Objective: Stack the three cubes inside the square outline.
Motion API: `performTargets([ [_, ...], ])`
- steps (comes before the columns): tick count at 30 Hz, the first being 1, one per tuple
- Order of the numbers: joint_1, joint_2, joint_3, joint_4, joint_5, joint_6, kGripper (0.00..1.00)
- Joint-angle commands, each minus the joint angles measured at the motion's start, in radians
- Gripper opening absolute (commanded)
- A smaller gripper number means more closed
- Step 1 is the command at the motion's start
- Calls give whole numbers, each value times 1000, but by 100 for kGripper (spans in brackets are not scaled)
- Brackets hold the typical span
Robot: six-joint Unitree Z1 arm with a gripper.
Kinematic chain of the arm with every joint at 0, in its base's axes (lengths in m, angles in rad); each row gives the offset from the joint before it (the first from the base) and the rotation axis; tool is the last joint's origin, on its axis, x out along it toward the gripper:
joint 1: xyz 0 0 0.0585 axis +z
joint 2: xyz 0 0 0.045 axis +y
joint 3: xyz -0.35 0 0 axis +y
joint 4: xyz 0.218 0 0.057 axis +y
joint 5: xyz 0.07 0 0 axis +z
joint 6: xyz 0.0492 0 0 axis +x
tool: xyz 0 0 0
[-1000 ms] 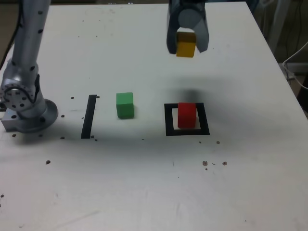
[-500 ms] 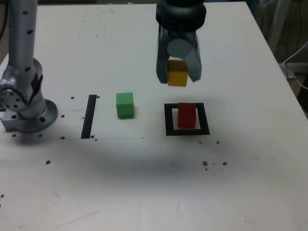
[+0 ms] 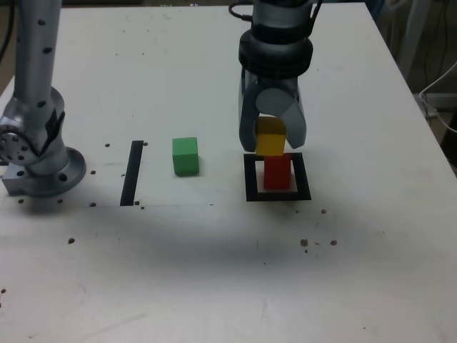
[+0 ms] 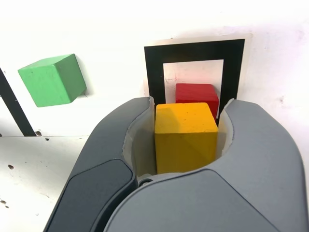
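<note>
My gripper (image 4: 186, 140) looks like smooth matt grey plastic, with paler, slightly rubbery-looking lining on the inside faces against the yellow cube (image 4: 185, 135). That cube has a matt painted finish (faintly grainy, perhaps wood), like the red cube (image 4: 195, 93) just beyond it and the green cube (image 4: 52, 79) well off to one side. The square outline (image 4: 154, 72) around the red cube reads as flat black tape or print on white paper. The table (image 3: 214, 271) is dull white, speckled with dark marks.

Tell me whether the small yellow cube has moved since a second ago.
Yes. The small yellow cube, clamped in the gripper, came down the exterior view toward the black square outline, now just above the red cube.
</note>
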Motion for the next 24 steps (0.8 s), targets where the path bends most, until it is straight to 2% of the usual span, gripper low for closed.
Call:
performTargets([
  [1, 0, 9, 2, -8, -3, -2, 21],
  [12, 0, 25, 5, -35, -4, -2, 22],
  [24, 0, 31, 23, -46, -7, -1, 34],
])
